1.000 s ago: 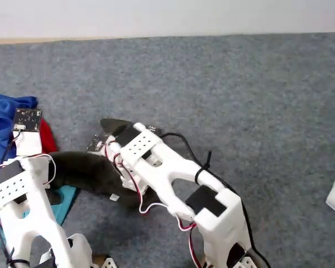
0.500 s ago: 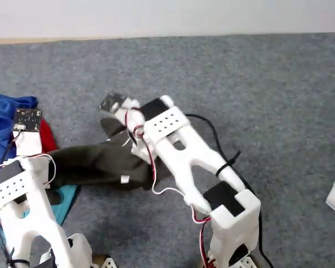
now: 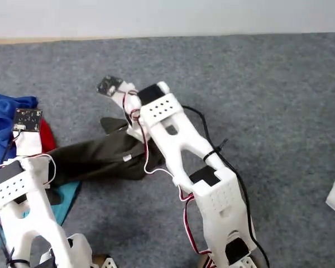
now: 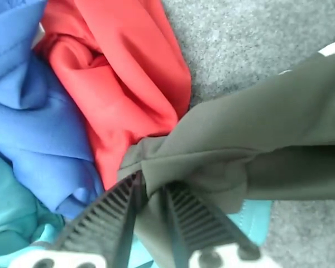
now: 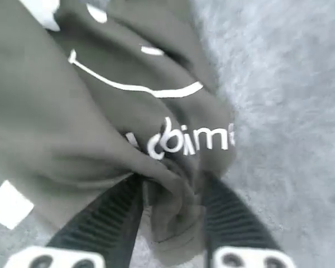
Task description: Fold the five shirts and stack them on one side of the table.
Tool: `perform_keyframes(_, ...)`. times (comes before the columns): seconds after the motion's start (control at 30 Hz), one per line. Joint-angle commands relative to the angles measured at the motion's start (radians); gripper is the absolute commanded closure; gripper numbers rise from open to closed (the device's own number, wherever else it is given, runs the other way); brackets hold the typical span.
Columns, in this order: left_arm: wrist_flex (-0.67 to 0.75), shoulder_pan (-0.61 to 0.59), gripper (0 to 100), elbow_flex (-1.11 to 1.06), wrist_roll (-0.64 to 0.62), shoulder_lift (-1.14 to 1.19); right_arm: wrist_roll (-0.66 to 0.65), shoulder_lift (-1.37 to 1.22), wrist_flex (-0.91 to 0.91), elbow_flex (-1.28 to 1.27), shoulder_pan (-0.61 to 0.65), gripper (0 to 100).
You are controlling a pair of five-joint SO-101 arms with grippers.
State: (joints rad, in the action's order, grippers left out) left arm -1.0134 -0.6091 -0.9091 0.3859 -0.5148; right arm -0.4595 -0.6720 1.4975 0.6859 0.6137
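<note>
Shirt dark olive, white print, stretched — left tool and right tool each pinching fabric.

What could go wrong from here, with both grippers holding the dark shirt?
The left gripper pinches a bunched fold of the dark shirt; a pull may slip it free. That fold lies against the red shirt and blue shirt, which might drag along. The right gripper holds crumpled cloth, so spreading flat may fail.
</note>
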Motion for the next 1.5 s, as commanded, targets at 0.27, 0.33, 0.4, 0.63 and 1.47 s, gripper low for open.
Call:
perform_keyframes(0.27, 0.014, 0.002, 100, 0.012, -0.003, -0.014, -0.032, 0.035, 0.302, 0.322, -0.008, 77.8)
perform_keyframes(0.33, 0.015, 0.002, 100, 0.012, -0.003, -0.014, -0.035, 0.076, 0.300, 0.287, -0.005, 77.8)
perform_keyframes(0.4, 0.015, 0.002, 100, 0.013, -0.003, -0.014, -0.032, 0.120, 0.302, 0.218, 0.008, 77.8)
perform_keyframes(0.63, 0.018, 0.002, 100, 0.013, -0.003, -0.014, -0.031, 0.338, 0.297, -0.166, 0.025, 77.8)
perform_keyframes(1.47, 0.020, 0.091, 100, 0.007, -0.003, -0.014, -0.129, 0.401, -0.168, -0.720, 0.079, 77.5)
